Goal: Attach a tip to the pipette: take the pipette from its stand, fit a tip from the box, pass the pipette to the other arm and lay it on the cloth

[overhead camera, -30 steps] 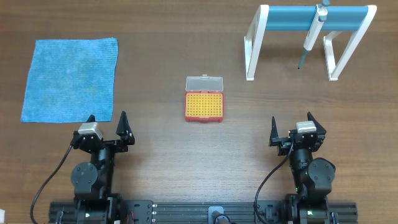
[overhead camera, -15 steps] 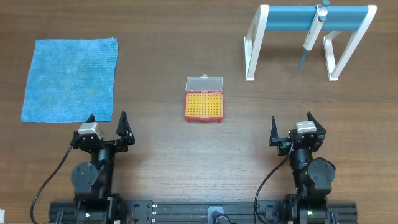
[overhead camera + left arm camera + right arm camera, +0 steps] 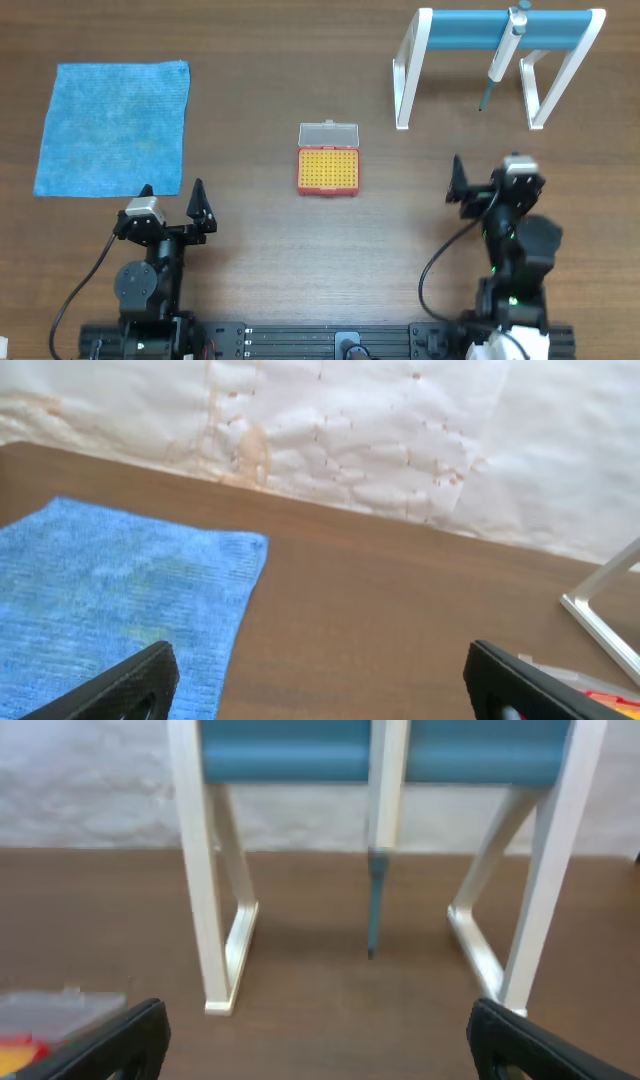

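The pipette (image 3: 503, 52) hangs from the blue bar of its white stand (image 3: 410, 75) at the back right; the right wrist view faces it, pipette (image 3: 380, 840) upright between the stand's legs (image 3: 215, 910). The tip box (image 3: 327, 166), red with yellow tips and a clear lid folded back, sits mid-table. The blue cloth (image 3: 113, 128) lies flat at the back left, also cloth (image 3: 100, 610). My right gripper (image 3: 490, 178) is open, raised in front of the stand with nothing in it. My left gripper (image 3: 172, 200) is open near its base, just in front of the cloth.
Bare wooden tabletop lies between the cloth, the tip box and the stand. A white papered wall (image 3: 400, 440) runs along the table's far edge. A corner of the stand (image 3: 605, 605) and the tip box edge (image 3: 590, 685) appear in the left wrist view.
My right arm has lifted and moved forward toward the stand. The left arm, pipette, box and cloth are as before.
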Controlling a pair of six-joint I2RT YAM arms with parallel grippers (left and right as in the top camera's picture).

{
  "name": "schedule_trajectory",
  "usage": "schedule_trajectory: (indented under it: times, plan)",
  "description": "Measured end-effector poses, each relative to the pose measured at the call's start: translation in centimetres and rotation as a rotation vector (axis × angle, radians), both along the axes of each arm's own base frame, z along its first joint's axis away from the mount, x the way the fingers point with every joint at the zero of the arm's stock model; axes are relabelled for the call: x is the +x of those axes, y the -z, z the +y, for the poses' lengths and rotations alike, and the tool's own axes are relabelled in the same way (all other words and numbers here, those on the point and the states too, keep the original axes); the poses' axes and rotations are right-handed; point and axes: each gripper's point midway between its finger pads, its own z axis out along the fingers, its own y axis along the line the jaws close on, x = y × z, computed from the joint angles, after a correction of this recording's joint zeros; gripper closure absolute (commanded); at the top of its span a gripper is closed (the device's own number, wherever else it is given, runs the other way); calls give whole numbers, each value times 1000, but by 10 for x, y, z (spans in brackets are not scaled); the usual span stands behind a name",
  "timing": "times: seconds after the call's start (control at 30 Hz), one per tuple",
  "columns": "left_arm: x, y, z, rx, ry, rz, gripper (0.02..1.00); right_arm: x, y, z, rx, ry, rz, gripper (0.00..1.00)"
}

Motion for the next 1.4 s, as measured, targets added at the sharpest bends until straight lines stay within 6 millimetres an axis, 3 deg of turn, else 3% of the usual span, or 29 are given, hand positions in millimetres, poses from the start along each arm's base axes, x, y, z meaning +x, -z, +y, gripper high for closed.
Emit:
schedule_trajectory:
  times: [0.07,0.1,0.17,0.23,0.33,0.4,0.53,0.7,0.97,1.13,1.23,1.4]
  plan:
    - [0,0,0,1,-1,-2,95,25,-36,-14,-3,30,-105,40]
    - [0,0,0,0,0,-1,95,36,-42,-24,-4,52,-115,40]
    - [0,0,0,0,0,-1,95,48,-26,-34,1,73,-78,40]
    - [0,0,0,0,-1,-2,97,62,-27,-37,-18,70,-125,40]
    - [0,0,0,0,0,-2,95,79,-9,-35,-12,53,-98,40]
    - [0,0,0,0,-1,-1,95,85,-20,-36,-22,54,-149,40]
    - [0,0,0,0,0,-1,95,106,7,-38,-6,48,-67,40]
    - [0,0,0,0,0,-1,95,120,-12,-36,-14,35,-110,40]
    - [0,0,0,0,0,-1,97,159,5,-39,-5,26,-63,40]
    - [0,0,0,0,0,-1,95,168,12,-40,-2,24,-46,40]
    - [0,0,0,0,0,-1,95,172,13,-27,-1,-6,-45,40]
    - [0,0,0,0,-1,-1,95,172,12,-25,-1,-10,-47,40]
